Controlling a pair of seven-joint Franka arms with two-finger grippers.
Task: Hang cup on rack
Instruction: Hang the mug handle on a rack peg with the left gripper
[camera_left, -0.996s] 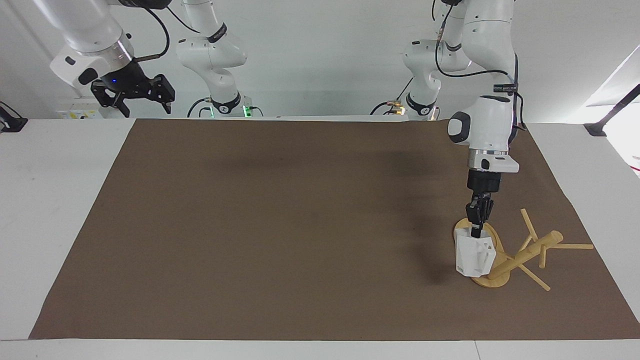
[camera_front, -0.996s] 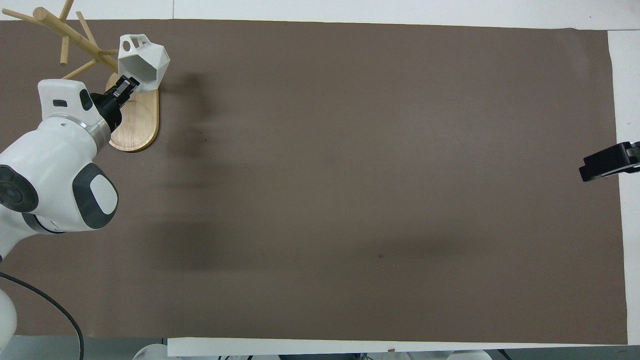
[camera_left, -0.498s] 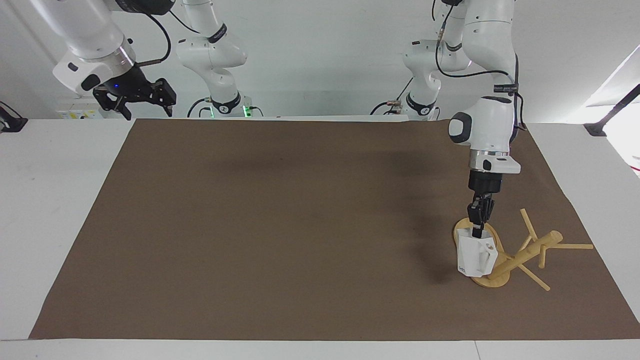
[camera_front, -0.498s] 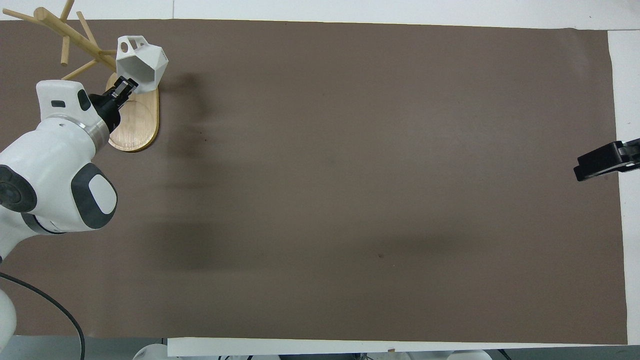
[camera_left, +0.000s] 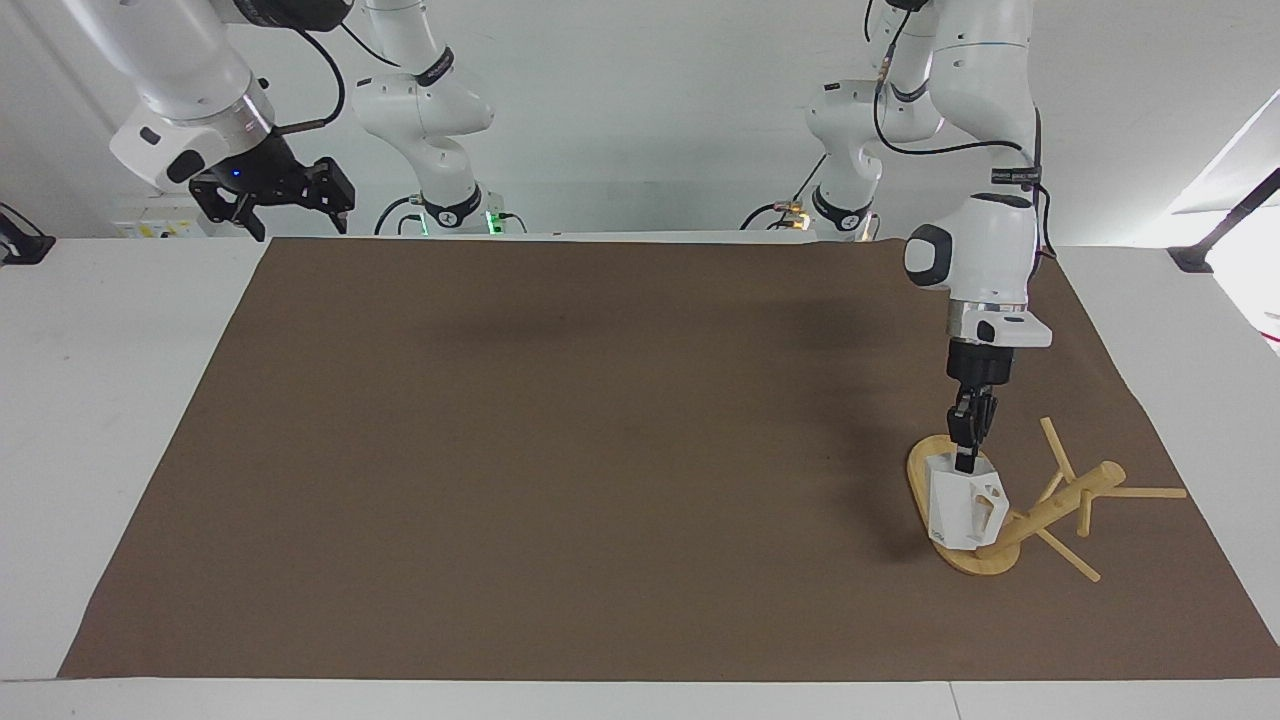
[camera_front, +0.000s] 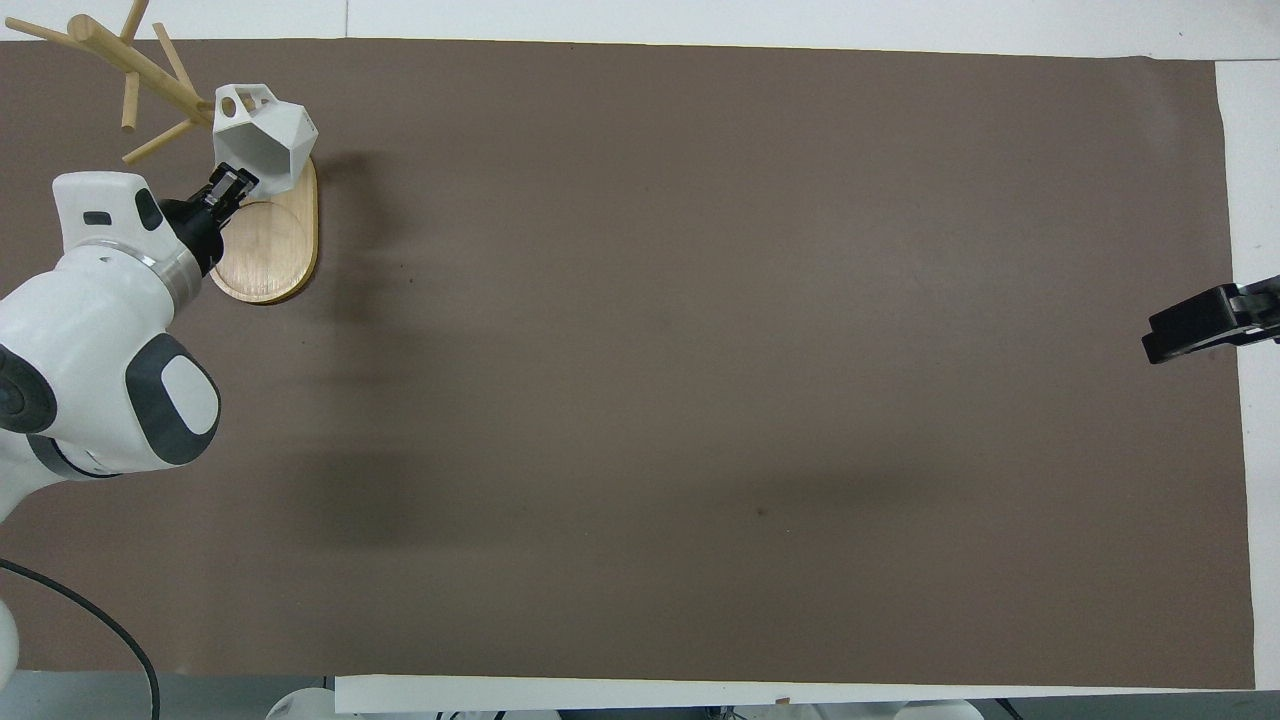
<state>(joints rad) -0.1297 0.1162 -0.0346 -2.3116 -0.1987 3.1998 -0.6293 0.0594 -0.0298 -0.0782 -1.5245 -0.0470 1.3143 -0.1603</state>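
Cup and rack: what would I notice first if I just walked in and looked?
First the white cup, pinched at its rim by the left claw and held over the base of the rack, handle toward the post. The wooden rack, with its pegs sticking out, stands at the left arm's end of the brown mat. The right claw waits up in the air at the right arm's end of the table.

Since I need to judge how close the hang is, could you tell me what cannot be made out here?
- Whether a peg has entered the cup's handle: too small in both views.
- Tip of one rack peg: cut off by the overhead view's top edge.
- Where the post joins the base: hidden by the cup in both views.
- Right end effector: cut by the overhead view's edge.
- Left end effector's hold inside the cup: hidden by its wall.
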